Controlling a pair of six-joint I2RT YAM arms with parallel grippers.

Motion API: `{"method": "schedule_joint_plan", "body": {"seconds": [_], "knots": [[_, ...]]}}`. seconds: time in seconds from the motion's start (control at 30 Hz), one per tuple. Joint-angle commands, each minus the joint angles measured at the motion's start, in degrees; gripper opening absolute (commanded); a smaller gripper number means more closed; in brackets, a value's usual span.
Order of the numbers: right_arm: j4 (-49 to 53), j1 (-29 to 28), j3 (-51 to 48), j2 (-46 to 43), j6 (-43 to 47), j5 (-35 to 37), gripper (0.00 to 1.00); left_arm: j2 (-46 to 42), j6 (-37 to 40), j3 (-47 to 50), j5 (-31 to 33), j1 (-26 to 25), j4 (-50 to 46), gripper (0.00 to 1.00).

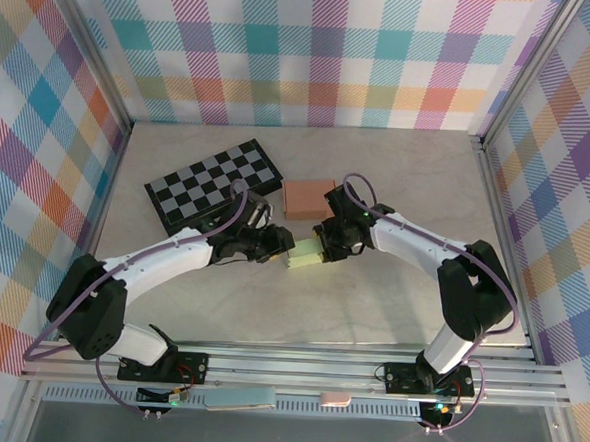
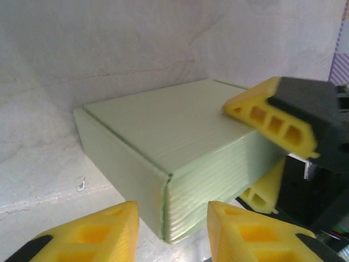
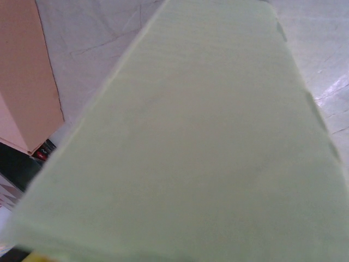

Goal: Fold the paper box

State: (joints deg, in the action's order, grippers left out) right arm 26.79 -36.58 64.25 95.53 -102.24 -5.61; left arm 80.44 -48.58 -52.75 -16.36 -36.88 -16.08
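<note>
A closed pale green paper box (image 1: 304, 254) lies at the middle of the desk (image 1: 369, 316), between 2 robot arms. The right gripper (image 1: 326, 245) clamps the box's end, with 1 yellow finger (image 2: 267, 117) on top and 1 beneath. The left gripper (image 1: 273, 246) stands open, fingertips apart just before the box's near corner. A checkerboard (image 1: 214, 183) and a tan box (image 1: 306, 197) lie behind.
</note>
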Motion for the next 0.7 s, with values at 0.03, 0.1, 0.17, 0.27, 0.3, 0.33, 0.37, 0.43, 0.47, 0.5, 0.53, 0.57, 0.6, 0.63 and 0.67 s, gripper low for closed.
{"method": "schedule_joint_plan", "body": {"seconds": [0.03,0.1,0.17,0.27,0.3,0.33,0.37,0.43,0.47,0.5,0.53,0.57,0.6,0.63,0.67], "knots": [[1.8,2.8,0.3,-4.4,6.2,1.7,0.40,-6.8,5.4,-3.9,6.2,-0.3,-2.3,0.39],[1.8,4.8,-1.0,-7.4,8.2,2.6,0.39,-9.2,6.4,-4.0,8.5,-0.3,-2.5,0.40],[0.2,7.8,-3.4,-11.1,10.6,3.3,0.37,-11.4,7.2,-3.8,10.3,-0.2,-2.7,0.40],[-6.5,14.2,-8.8,-16.7,15.0,3.2,0.36,-13.9,7.6,-2.7,11.4,0.3,-2.7,0.40],[-10.2,17.1,-11.2,-18.7,16.7,2.3,0.36,-14.6,7.5,-2.1,11.5,0.5,-2.6,0.40],[-14.4,19.8,-13.7,-20.2,18.3,1.4,0.36,-15.3,7.4,-1.6,11.7,0.7,-2.1,0.40],[-19.2,22.2,-16.0,-21.2,19.7,0.2,0.36,-15.9,7.5,-1.2,11.6,0.8,-1.8,0.40],[-28.6,27.4,-20.4,-22.1,23.1,-3.1,0.36,-16.9,7.6,-0.5,11.8,0.8,-1.4,0.40],[-33.0,29.2,-22.0,-21.8,24.3,-4.8,0.36,-17.2,7.7,-0.3,11.8,0.8,-1.2,0.40],[-37.7,31.0,-24.1,-21.0,25.3,-6.9,0.36,-17.5,7.8,0.0,11.9,0.8,-1.0,0.40],[-42.7,32.5,-25.8,-19.9,25.9,-8.7,0.36,-17.8,7.9,0.1,11.8,0.8,-1.0,0.40],[-47.2,33.6,-27.2,-18.4,26.2,-10.3,0.36,-18.0,8.0,0.3,11.7,0.9,-0.9,0.40],[-52.0,34.6,-28.4,-16.4,26.4,-12.3,0.36,-18.0,8.1,0.5,11.7,0.8,-0.9,0.40],[-56.6,35.2,-29.3,-14.0,26.4,-14.0,0.35,-18.2,8.1,0.7,11.6,0.8,-0.9,0.40],[-60.8,35.7,-29.9,-11.8,26.2,-15.5,0.34,-18.2,8.1,0.9,11.4,0.8,-0.9,0.40]]}}
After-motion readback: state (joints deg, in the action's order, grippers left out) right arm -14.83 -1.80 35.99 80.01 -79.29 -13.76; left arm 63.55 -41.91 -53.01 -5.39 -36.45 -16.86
